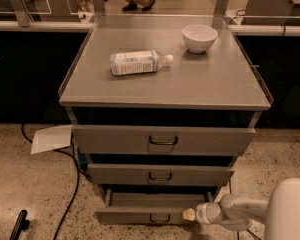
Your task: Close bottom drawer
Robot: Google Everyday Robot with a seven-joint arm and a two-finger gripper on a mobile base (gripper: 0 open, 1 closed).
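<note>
The bottom drawer (140,215) is a grey metal drawer with a small dark loop handle (160,218). It stands pulled out below two other grey drawers, and its inside shows. My gripper (189,214) reaches in from the lower right on a white arm. Its yellowish tip is at the right part of the drawer's front, to the right of the handle. I cannot tell whether it touches the front.
The cabinet top (165,79) bears a lying plastic bottle (137,62) and a white bowl (199,37). The top drawer (162,140) and middle drawer (160,174) sit above. A black cable (72,194) and a paper sheet (51,138) lie on the floor at left.
</note>
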